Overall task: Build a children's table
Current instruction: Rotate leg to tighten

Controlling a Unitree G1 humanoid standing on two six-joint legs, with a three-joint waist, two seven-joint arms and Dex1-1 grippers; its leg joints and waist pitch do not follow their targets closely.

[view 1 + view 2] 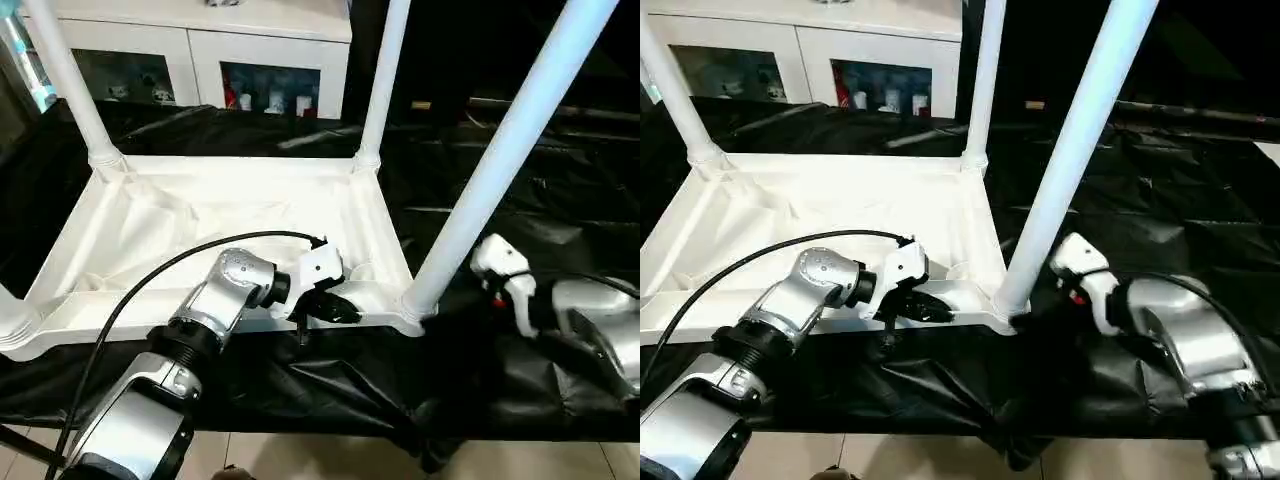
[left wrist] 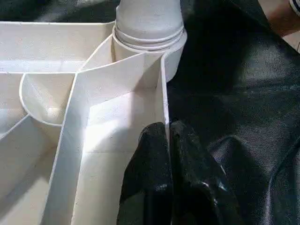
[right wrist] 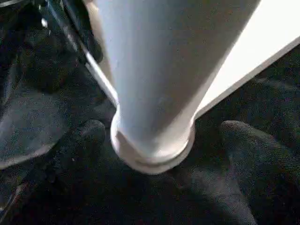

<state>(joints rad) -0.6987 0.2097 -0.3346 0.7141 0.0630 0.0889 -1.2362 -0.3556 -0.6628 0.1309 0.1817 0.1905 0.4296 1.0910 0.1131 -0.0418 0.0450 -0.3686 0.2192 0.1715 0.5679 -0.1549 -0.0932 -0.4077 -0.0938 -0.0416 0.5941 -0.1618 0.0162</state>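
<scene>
My left gripper (image 1: 335, 308) pinches the tabletop (image 1: 200, 215) rim; my open right gripper (image 3: 159, 136) straddles the upright near-corner leg (image 1: 490, 170).

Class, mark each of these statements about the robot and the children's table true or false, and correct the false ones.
1. The tabletop lies underside up. True.
2. The left gripper pinches the tabletop's near rim. True.
3. The right gripper is clamped shut on a leg. False: its fingers stand open either side of the near-right leg.
4. The tabletop rests on a bare wooden floor. False: it lies on black sheeting.
</scene>
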